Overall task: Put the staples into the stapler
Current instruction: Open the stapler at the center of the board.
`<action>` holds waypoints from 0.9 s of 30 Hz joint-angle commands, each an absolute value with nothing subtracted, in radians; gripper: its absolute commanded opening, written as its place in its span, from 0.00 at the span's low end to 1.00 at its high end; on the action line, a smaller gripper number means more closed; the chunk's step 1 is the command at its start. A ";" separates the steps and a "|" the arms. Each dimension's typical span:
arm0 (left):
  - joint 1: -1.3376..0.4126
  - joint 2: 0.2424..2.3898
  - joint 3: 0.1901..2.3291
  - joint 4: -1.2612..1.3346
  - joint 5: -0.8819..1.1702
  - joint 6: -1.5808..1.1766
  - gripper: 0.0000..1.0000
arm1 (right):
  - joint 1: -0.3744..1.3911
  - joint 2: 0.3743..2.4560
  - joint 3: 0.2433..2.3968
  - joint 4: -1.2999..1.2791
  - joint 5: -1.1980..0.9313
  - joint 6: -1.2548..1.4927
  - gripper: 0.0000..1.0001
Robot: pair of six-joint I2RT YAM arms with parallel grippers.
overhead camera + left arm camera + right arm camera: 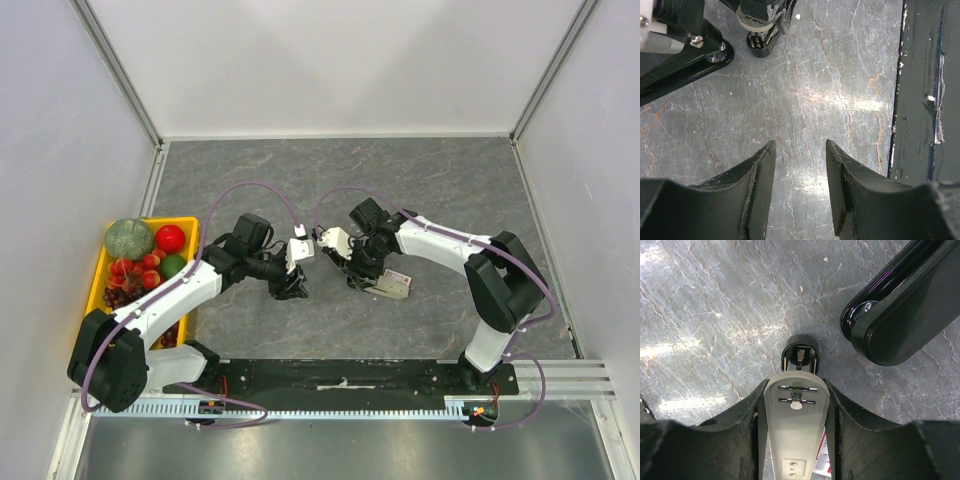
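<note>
The stapler [796, 410] is in the middle of the grey stone table [400, 180], a bit to the right. The right gripper [796, 385] is clenched on it. Its two black fingers [752, 415] press on both sides of the stapler's long grey part. A little spring and a pin show on top of that grey part. The stapler's black nose pokes out past the fingertips and points up the frame in the right wrist view.

The staples [396, 285] are in a small white box with pink print. The box lies flat on the table, just right of the right gripper in the top view. In the right wrist view a small bit of the box [826, 452] peeks out under the stapler, at the bottom of the frame.

The left gripper [799, 145] is released. Its fingers are apart and only bare table shows between them. It is near the stapler, on the left side of it in the top view. The stapler's black nose [760, 42] sits at the top left of the left wrist view.

A yellow basket [160, 220] of fruit sits at the left edge of the table. In it are a green melon [128, 238], a red round fruit [170, 237] and some red grapes [125, 275].
</note>
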State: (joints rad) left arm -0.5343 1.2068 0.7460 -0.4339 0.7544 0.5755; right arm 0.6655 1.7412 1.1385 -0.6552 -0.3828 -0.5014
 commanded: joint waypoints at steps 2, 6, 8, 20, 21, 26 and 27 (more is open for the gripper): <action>-0.531 1.198 0.746 -0.384 0.784 0.603 0.51 | 0.670 1.712 1.200 -0.710 -0.455 -0.534 0.00; -0.531 1.207 0.747 -0.342 0.787 0.574 0.51 | 0.669 1.620 1.209 -0.668 -0.555 -0.514 0.00; -0.531 1.223 0.758 -0.312 0.784 0.555 0.52 | 0.667 1.566 1.215 -0.652 -0.613 -0.497 0.00; -0.528 1.341 0.874 -0.166 0.958 0.422 0.60 | 0.653 1.459 1.166 -0.423 -0.816 -0.308 0.00; -0.526 1.348 0.887 -0.158 0.975 0.417 0.60 | 0.652 1.457 1.169 -0.413 -0.830 -0.302 0.00; -0.525 1.370 0.908 -0.160 1.113 0.417 0.59 | 0.652 1.439 1.141 -0.381 -0.834 -0.276 0.00; -0.525 1.379 0.914 -0.170 1.126 0.419 0.59 | 0.652 1.428 1.134 -0.361 -0.834 -0.270 0.00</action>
State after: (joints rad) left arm -0.5278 1.3552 0.8692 -0.2031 0.9665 0.4519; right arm 0.6559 1.4902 1.1496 -0.4725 -0.7704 -0.3241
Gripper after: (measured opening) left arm 0.599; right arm 0.491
